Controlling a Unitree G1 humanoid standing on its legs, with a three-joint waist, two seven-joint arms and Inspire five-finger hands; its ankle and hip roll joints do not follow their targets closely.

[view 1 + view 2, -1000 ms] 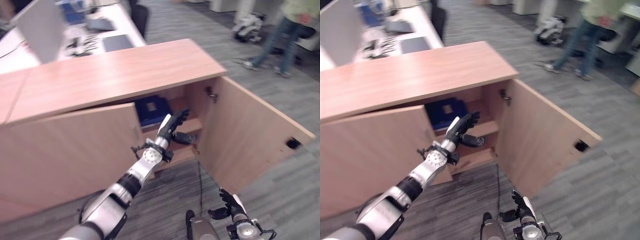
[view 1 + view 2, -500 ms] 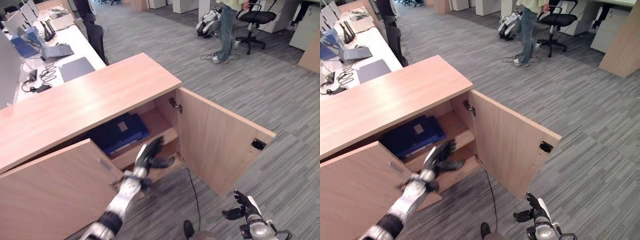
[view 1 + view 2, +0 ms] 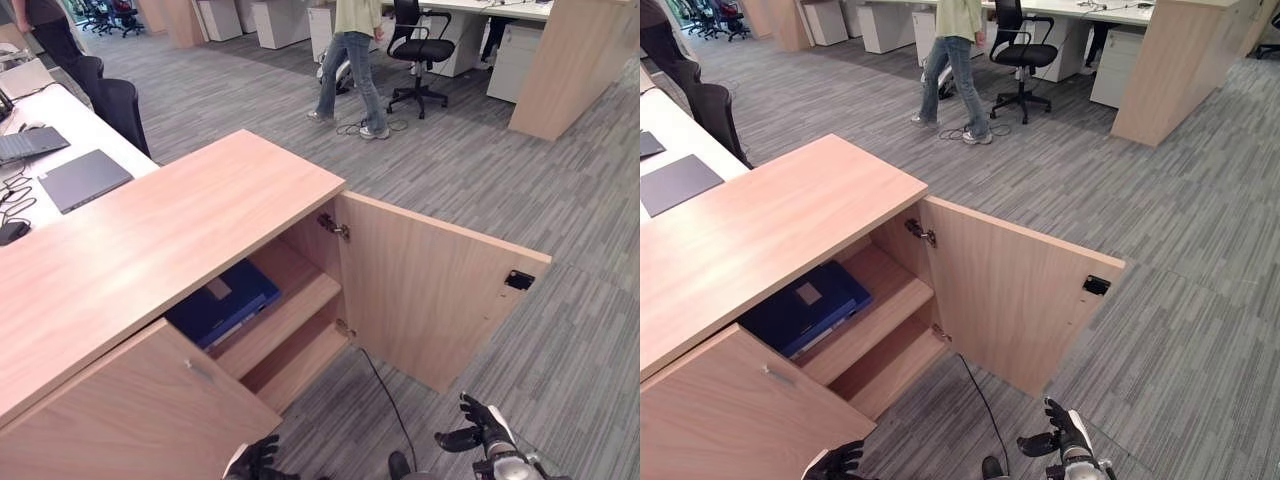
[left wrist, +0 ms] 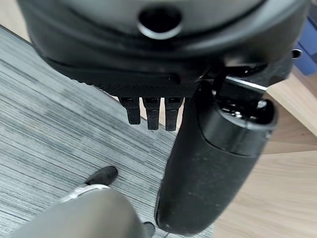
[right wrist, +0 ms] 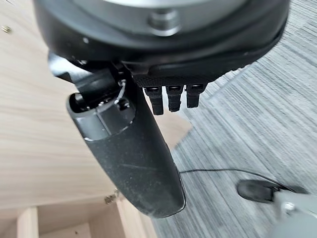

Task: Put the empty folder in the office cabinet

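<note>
A dark blue folder (image 3: 225,303) lies flat on the upper shelf inside the wooden office cabinet (image 3: 150,240), whose right door stands open. My left hand (image 3: 258,460) hangs low in front of the cabinet's left door (image 3: 130,420), well below the shelf, open and holding nothing; its thumb (image 4: 208,168) and straight fingers (image 4: 151,111) hang over the carpet. My right hand (image 3: 480,435) is low at the right, below the open right door (image 3: 430,290), open and empty, with its thumb (image 5: 133,153) stretched out.
The right door swings far out over the grey carpet. The lower shelf (image 3: 295,365) holds nothing. A desk with a closed laptop (image 3: 80,178) stands behind the cabinet. A person (image 3: 355,60) and an office chair (image 3: 420,50) are far off at the back.
My left hand has drawn back out of the cabinet opening and dropped low in front of it. The folder stays on the shelf. The camera has tilted up and shifted.
</note>
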